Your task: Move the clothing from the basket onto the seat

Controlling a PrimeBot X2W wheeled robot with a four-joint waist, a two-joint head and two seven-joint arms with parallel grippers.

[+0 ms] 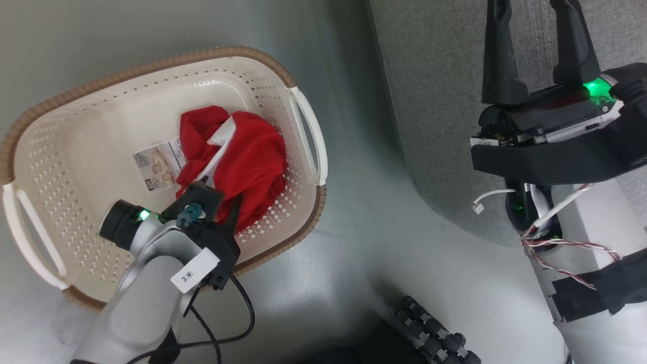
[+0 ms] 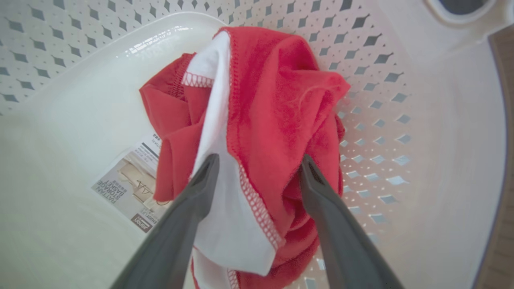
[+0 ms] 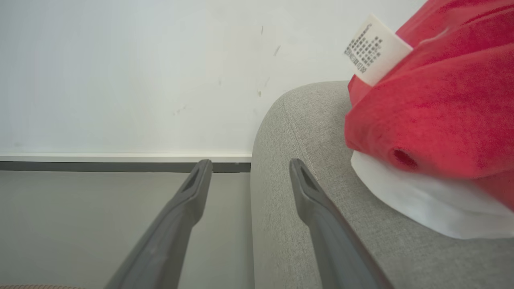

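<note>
The cream basket (image 1: 151,65) with a brown rim stands on the floor at the left. Red clothing (image 1: 247,156) with white trim lies bunched in its right half. My left gripper (image 1: 222,194) reaches down into the basket, its fingers just above the pile. In the left wrist view the left gripper (image 2: 259,160) is open, and the clothing (image 2: 277,100) shows between its two fingers. My right gripper (image 1: 532,7) is open above the grey seat (image 1: 440,101). Nothing lies between the fingers of the right gripper (image 3: 249,163). Beside it, red clothing (image 3: 433,120) with a white label (image 3: 373,50) rests on the seat (image 3: 305,200).
A paper label (image 1: 156,164) lies on the basket floor left of the pile. Grey floor separates basket and seat. A black ribbed part (image 1: 434,333) sits at the bottom edge. A white wall with a baseboard (image 3: 120,158) stands past the seat's rounded end.
</note>
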